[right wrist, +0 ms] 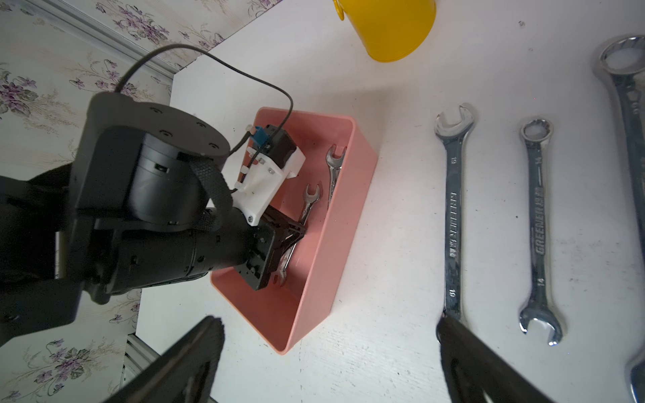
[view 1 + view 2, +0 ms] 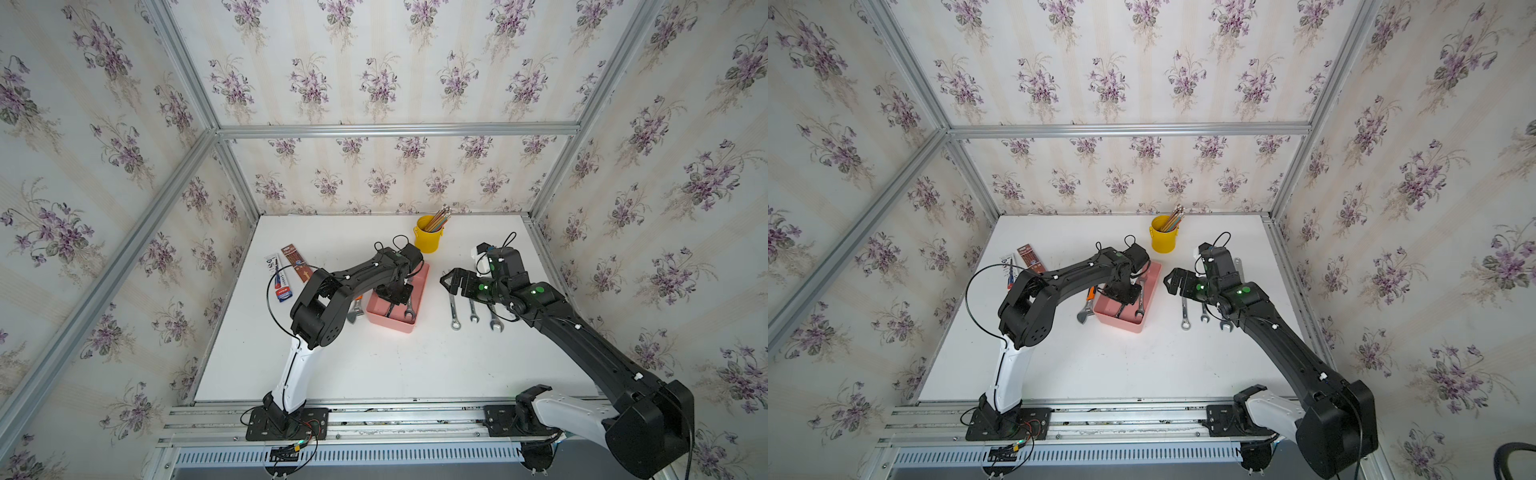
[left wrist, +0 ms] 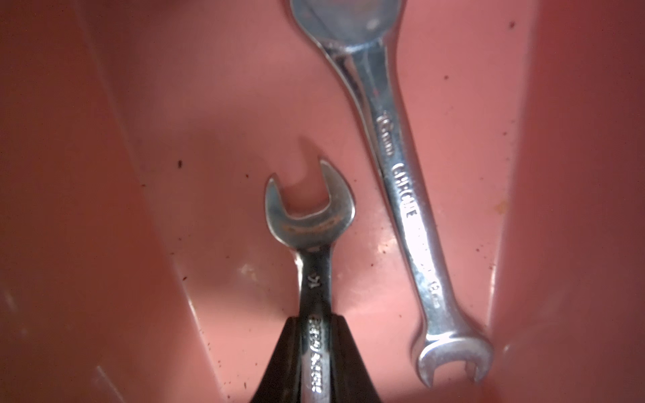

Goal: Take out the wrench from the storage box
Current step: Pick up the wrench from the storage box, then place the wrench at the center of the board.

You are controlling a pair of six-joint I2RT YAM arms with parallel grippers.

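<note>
**Inspector:** Surface and enclosure?

**Assistant:** A white table (image 2: 374,365), shut in by floral-papered walls on an aluminium frame. The salmon storage box (image 2: 390,322) sits near the table's middle.

**Inspector:** Arms?

**Assistant:** The left arm bends at the elbow and reaches down into the box. The left gripper (image 3: 316,324) is clamped on the shank of the smaller wrench (image 3: 310,216), with a finger pressed to each side. That wrench is inside the box. The right arm stretches out on the box's other side. The right gripper (image 2: 449,282) hangs just beside the box, spread wide and holding nothing.

**Inspector:** Surroundings and obstructions?

**Assistant:** A longer wrench (image 3: 394,181) lies in the box alongside the gripped one, apart from it, near the wall facing the right arm. Three loose wrenches (image 2: 472,311) lie in a row on the table beyond that wall, partly under the right arm. An orange-handled adjustable wrench (image 2: 354,313) lies just beside the opposite wall, partly hidden by the left arm. A yellow pencil cup (image 2: 428,241) stands behind the box's far end. Two flat packets (image 2: 278,278) lie well apart from the box, past the left arm.
</note>
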